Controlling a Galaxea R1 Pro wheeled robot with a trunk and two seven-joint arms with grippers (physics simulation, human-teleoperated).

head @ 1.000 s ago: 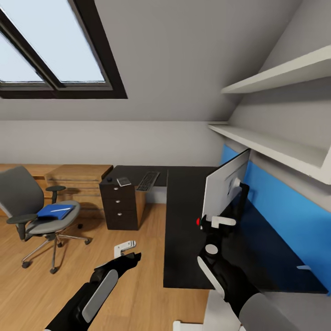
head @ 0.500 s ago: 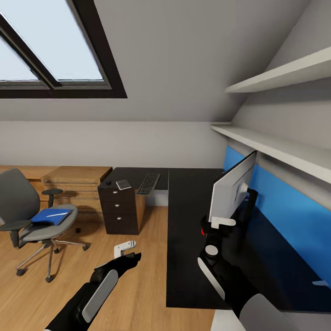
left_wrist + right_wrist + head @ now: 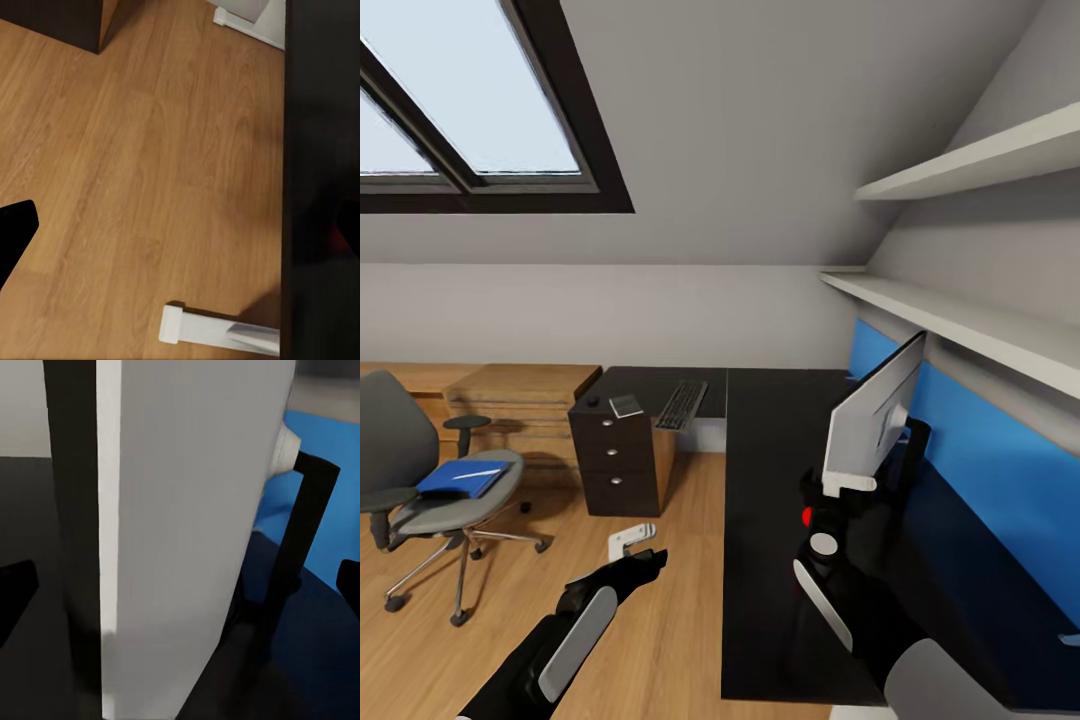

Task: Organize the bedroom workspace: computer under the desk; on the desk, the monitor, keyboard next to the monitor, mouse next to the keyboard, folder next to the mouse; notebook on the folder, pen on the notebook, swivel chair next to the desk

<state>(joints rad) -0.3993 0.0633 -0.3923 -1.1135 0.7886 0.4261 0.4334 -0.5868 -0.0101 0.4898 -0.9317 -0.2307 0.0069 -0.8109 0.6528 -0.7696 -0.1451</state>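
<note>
The step in hand looks like settling the monitor (image 3: 875, 415) on the black surface of the desk (image 3: 770, 480), and to do it well the right arm should bring the screen down level so the round base meets the top flat, with the black stand (image 3: 300, 536) near the blue back panel (image 3: 1000, 470) and room left in front for the keyboard. The right gripper (image 3: 838, 487) is at the monitor's lower near edge, its white fingers (image 3: 850, 484) pressed to the white back beside the red light — it is wide open, not clasping that edge, and the right wrist view shows the white panel close up between the dark finger tips. I cannot tell whether the base is already resting on the surface. The right forearm rises from low in the head view, wrist tilted up toward the screen. The left gripper (image 3: 630, 542) hangs idle over the wood floor (image 3: 150, 187) beside the desk edge, forearm angled forward; its fingers seem parted and hold nothing. The keyboard (image 3: 682, 403) lies on the far wing by a small grey notebook (image 3: 626, 405), and the blue folder (image 3: 460, 478) with a pale pen (image 3: 472, 473) sits on the swivel chair (image 3: 430, 490), well apart from the desk.
</note>
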